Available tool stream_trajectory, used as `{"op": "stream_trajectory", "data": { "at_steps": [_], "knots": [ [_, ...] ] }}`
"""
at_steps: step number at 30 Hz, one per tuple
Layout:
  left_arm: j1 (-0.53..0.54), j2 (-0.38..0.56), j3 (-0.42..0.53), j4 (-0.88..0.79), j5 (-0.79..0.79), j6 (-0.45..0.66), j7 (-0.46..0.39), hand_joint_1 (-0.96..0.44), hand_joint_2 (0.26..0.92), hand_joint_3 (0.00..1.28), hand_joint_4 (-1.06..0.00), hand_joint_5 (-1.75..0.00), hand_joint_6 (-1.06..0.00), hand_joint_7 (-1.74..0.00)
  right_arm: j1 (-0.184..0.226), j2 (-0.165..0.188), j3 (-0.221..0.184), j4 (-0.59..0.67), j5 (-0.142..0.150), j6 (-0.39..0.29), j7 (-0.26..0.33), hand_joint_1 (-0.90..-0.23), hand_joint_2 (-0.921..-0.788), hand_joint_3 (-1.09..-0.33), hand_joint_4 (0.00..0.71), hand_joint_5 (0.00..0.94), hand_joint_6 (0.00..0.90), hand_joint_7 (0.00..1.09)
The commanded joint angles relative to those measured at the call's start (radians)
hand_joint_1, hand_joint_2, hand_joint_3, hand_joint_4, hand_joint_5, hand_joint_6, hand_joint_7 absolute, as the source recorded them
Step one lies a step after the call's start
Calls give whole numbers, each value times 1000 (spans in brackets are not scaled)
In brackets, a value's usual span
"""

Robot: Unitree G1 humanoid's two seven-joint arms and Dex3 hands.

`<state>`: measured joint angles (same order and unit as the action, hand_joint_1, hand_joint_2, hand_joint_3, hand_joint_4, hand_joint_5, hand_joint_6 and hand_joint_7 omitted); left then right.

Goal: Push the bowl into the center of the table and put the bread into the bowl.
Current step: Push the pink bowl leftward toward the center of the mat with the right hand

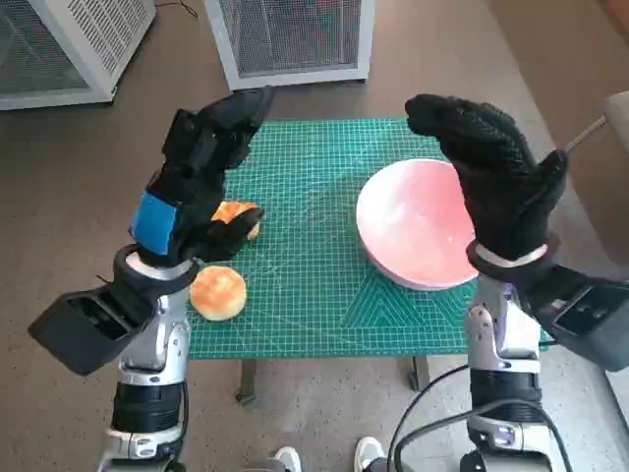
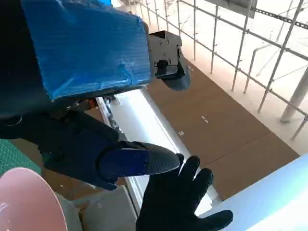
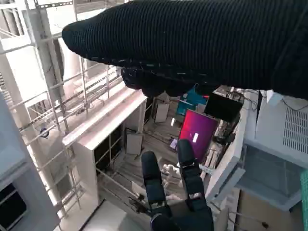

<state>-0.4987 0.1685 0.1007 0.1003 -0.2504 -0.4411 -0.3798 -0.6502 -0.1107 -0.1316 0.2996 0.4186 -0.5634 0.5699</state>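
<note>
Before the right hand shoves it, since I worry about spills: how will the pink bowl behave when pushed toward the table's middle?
The pink bowl looks wide, shallow and rigid, so it will probably slide across the green cutting mat rather than tip. It appears empty, so likely light. It sits near the mat's right edge; a push high on its rim might rock it.

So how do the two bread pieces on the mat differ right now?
The near bread lies fully in view by the mat's front left edge, while the far bread is partly hidden behind the left hand. The near one looks round and pale golden; the far one shows a deeper orange crust. Both lie on the mat, outside the pink bowl, and neither is held.
</note>
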Motion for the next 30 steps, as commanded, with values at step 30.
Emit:
{"op": "stream_trajectory", "data": {
  "at_steps": [30],
  "knots": [
    [27,-2,5,-32,-22,8,-2,-614,921,392,-265,-3,-10,-746,49,16,5,-43,10,58,-7,-561,-921,-459,418,8,86,686]
  ]
}}
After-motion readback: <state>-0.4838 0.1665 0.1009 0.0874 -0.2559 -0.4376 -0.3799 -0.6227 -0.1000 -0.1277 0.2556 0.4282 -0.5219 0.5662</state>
